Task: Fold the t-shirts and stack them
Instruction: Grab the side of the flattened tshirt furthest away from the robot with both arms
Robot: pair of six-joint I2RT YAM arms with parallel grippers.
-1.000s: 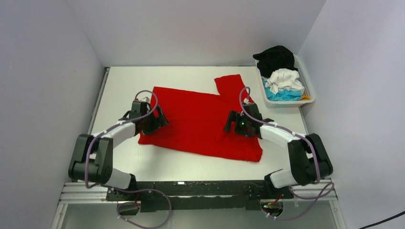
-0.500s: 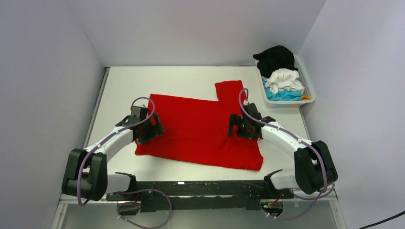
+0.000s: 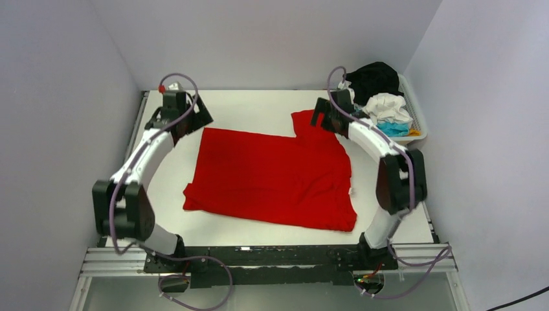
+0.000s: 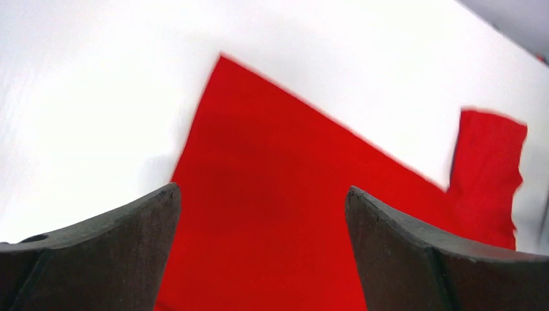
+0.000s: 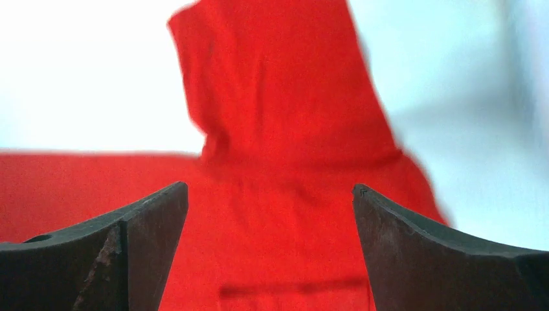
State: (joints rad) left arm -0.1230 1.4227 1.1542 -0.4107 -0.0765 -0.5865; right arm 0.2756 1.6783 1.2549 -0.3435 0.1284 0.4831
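Observation:
A bright red t-shirt (image 3: 272, 175) lies spread flat in the middle of the white table, with one sleeve (image 3: 311, 122) sticking out at its far right. My left gripper (image 3: 196, 116) is open and empty, held above the shirt's far left corner. My right gripper (image 3: 322, 118) is open and empty above the sleeve. The left wrist view shows the red shirt (image 4: 272, 149) between open fingers (image 4: 116, 246). The right wrist view shows the sleeve (image 5: 278, 84) and the shirt's body below open fingers (image 5: 421, 253). Black (image 3: 372, 78), white (image 3: 386, 107) and turquoise (image 3: 392, 129) shirts lie crumpled in the basket.
A white slatted basket (image 3: 419, 124) stands at the far right corner of the table, close to my right arm. Grey walls close in the table on the left, back and right. Bare white table (image 3: 259, 103) shows beyond the red shirt.
Both grippers have left the middle of the red shirt and moved up and away to its far edge. The shirt now lies flatter and uncovered.

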